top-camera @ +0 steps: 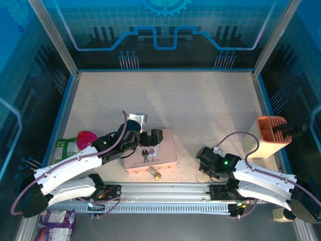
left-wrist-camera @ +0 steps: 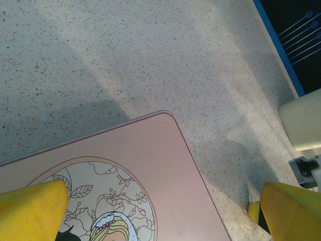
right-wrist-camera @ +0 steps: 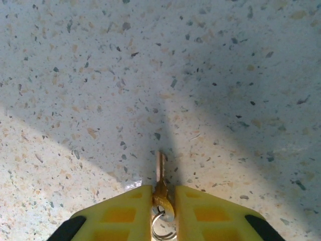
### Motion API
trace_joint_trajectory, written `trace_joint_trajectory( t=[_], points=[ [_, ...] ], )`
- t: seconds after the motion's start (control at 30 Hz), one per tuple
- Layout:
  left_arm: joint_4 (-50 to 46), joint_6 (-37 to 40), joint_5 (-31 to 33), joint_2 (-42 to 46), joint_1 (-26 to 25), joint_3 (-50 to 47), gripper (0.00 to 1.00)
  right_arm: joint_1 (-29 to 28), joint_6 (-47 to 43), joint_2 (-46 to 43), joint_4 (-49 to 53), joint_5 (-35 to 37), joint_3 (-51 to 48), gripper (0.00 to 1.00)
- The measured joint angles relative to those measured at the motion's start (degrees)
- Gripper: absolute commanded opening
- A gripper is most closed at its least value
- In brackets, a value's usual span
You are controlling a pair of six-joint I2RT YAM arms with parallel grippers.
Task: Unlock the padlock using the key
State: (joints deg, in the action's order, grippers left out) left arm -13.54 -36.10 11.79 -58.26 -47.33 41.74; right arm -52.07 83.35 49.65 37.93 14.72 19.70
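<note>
While right gripper (right-wrist-camera: 163, 195) pinches key (right-wrist-camera: 160, 168) (wrist view), padlock (top-camera: 156, 174) sits apart.

Brass padlock (top-camera: 156, 174) hangs on pink tin (top-camera: 168, 150); right pincer (right-wrist-camera: 163, 193) clamps key (right-wrist-camera: 160, 169).

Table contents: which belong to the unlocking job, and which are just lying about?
Job: padlock; pink tin; key, clamped in the right hand.
Lying about: orange holder; green packet.
</note>
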Motion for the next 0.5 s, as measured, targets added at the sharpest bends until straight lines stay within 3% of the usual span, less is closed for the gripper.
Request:
trace_joint_trajectory(
  t=[0.5],
  points=[
    [0.39, -0.04, 0.02, -0.85, -0.11, 0.0, 0.99, 0.0, -3.5, 0.61, 1.66, 0.79, 1.73, 0.0]
  ],
)
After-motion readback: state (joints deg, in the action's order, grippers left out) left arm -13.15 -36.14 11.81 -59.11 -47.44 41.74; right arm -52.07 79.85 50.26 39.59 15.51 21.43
